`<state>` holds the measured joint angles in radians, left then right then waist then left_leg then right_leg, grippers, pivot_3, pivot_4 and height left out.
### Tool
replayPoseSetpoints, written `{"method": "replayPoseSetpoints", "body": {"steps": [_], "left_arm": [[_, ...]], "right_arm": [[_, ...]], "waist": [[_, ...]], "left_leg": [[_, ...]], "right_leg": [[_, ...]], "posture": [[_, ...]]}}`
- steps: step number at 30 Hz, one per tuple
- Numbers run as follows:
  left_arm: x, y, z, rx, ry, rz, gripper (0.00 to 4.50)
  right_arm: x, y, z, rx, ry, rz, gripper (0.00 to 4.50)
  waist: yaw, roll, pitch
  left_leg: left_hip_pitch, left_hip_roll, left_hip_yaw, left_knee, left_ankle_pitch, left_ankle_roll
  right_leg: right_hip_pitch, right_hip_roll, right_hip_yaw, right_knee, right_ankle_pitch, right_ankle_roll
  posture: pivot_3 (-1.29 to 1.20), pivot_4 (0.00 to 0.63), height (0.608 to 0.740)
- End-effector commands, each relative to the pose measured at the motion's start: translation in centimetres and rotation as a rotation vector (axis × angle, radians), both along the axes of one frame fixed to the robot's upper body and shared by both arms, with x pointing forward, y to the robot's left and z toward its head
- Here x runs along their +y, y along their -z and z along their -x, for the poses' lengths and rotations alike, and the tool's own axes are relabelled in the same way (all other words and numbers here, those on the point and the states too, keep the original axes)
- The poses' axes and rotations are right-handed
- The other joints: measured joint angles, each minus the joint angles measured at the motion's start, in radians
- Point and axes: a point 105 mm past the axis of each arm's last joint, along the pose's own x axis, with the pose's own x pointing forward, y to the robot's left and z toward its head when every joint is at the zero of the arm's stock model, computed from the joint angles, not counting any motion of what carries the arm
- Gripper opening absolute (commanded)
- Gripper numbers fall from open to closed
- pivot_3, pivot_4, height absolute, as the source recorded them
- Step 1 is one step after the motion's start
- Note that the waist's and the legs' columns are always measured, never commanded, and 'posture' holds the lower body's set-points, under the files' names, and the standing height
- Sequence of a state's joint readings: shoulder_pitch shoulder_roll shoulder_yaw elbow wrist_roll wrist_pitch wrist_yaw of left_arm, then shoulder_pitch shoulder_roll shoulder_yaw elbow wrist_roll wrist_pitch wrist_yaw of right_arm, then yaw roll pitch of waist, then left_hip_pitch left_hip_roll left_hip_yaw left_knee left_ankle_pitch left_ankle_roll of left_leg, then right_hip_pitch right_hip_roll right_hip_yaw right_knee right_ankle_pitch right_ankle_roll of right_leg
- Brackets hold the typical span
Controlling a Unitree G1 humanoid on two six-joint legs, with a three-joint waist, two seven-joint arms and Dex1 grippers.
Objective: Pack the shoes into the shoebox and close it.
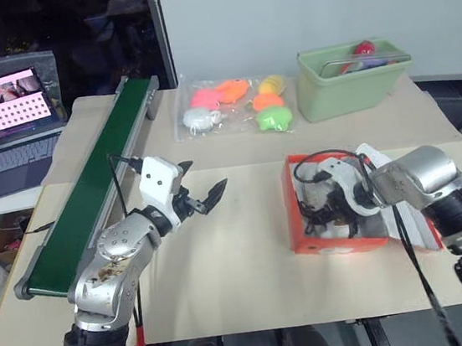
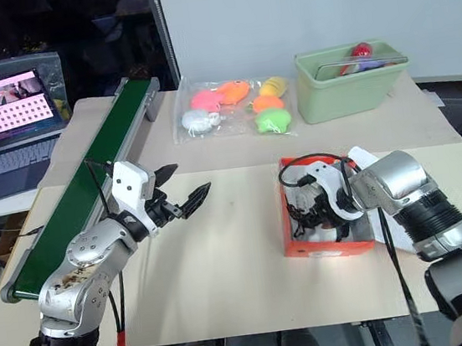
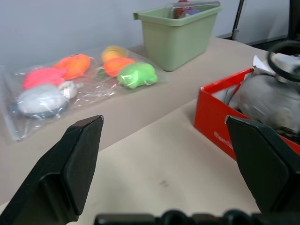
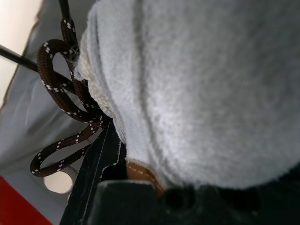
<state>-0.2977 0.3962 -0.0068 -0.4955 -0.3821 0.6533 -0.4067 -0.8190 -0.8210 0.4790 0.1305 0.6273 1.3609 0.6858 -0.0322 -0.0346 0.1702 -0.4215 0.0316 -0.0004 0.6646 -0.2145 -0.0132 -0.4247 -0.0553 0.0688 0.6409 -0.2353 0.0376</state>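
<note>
A wide beige table (image 1: 225, 258) takes up most of the room in front of me, with a long green conveyor belt (image 1: 98, 185) running along its left side and an open laptop (image 1: 7, 133) on a lower desk beyond that. At the far edge sits a pale green tub (image 1: 346, 83), and beside it a clear bag of soft toys (image 1: 235, 105) in pink, orange, green and yellow. The red-orange shoebox (image 1: 341, 244) lies open on the right part of the table, its lid (image 1: 428, 233) folded out to the right. The right gripper (image 1: 337, 211) reaches down into the box and is clamped on a shoe (image 4: 197, 93); close up, a black finger (image 4: 101, 154) presses against the shoe's fuzzy white lining, with its dark brown lace (image 4: 65, 108) looping beside it over the box's white inside. More dark laces and pale shoe material lie in the box under the hand, though I cannot make out the second shoe clearly. The left gripper (image 1: 196, 196) hovers above bare table, well left of the box, its two black fingers spread wide with nothing between them.
</note>
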Motion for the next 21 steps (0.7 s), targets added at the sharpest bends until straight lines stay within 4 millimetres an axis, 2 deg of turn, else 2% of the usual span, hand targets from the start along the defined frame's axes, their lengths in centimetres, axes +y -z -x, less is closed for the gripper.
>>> {"method": "replayPoseSetpoints", "body": {"steps": [1, 6, 8, 11, 18, 20, 21], "left_arm": [[-0.6, -1.3, 0.5, -0.052, 0.022, 0.021, 4.47], [-0.7, -1.4, 0.6, -0.048, 0.022, 0.027, 4.47], [-0.7, -1.4, 0.5, -0.047, 0.022, 0.03, 4.47], [-0.8, -1.5, 0.5, -0.047, 0.027, 0.033, 4.47], [-1.0, -1.7, 0.5, -0.048, 0.032, 0.036, 4.47], [-1.0, -1.7, 0.5, -0.048, 0.035, 0.036, 4.5], [-1.0, -1.7, 0.5, -0.048, 0.036, 0.036, 4.5]], "right_arm": [[3.0, -1.9, -0.2, 0.019, -0.096, -0.098, 1.99], [5.6, -3.5, -1.0, 0.048, -0.143, -0.2, 1.99], [6.4, -3.6, -0.5, 0.087, -0.189, -0.216, 1.99], [6.3, -2.8, -0.2, 0.126, -0.211, -0.187, 1.99], [5.8, -2.1, -0.4, 0.169, -0.145, -0.166, 1.99], [5.9, -2.0, -0.3, 0.18, -0.13, -0.172, 2.63], [6.0, -1.9, -0.3, 0.184, -0.123, -0.175, 2.81]], "waist": [[-0.013, 0.0, 0.0], [-0.013, 0.0, 0.0], [-0.01, 0.0, 0.0], [-0.004, 0.0, 0.0], [-0.004, 0.0, 0.0], [-0.005, 0.0, 0.0], [-0.007, 0.0, 0.0]], "left_leg": [[0.0, 0.0, 0.0, 0.0, 0.0, 0.0], [0.0, 0.0, 0.0, 0.0, 0.0, 0.0], [0.0, 0.0, 0.0, 0.0, 0.0, 0.0], [-0.001, 0.0, -0.001, 0.0, 0.0, 0.0], [-0.001, -0.001, -0.001, 0.001, 0.0, 0.0], [-0.001, -0.001, -0.001, 0.001, 0.0, 0.0], [-0.001, -0.001, -0.001, 0.001, 0.0, 0.0]], "right_leg": [[0.0, 0.0, 0.0, 0.0, 0.0, 0.0], [0.0, 0.0, 0.0, 0.001, 0.0, 0.0], [0.0, 0.0, 0.0, 0.0, 0.0, 0.0], [-0.001, 0.0, -0.001, 0.0, 0.0, 0.0], [0.0, -0.001, -0.001, 0.001, 0.0, 0.0], [-0.001, -0.001, -0.001, 0.001, 0.0, 0.0], [-0.001, -0.001, -0.001, 0.001, 0.0, 0.0]], "posture": [[0.0, 0.15, 0.729], [0.0, 0.15, 0.729], [0.0, 0.15, 0.729], [0.0, 0.15, 0.729], [0.0, 0.15, 0.729], [0.0, 0.15, 0.729], [0.0, 0.15, 0.729]]}}
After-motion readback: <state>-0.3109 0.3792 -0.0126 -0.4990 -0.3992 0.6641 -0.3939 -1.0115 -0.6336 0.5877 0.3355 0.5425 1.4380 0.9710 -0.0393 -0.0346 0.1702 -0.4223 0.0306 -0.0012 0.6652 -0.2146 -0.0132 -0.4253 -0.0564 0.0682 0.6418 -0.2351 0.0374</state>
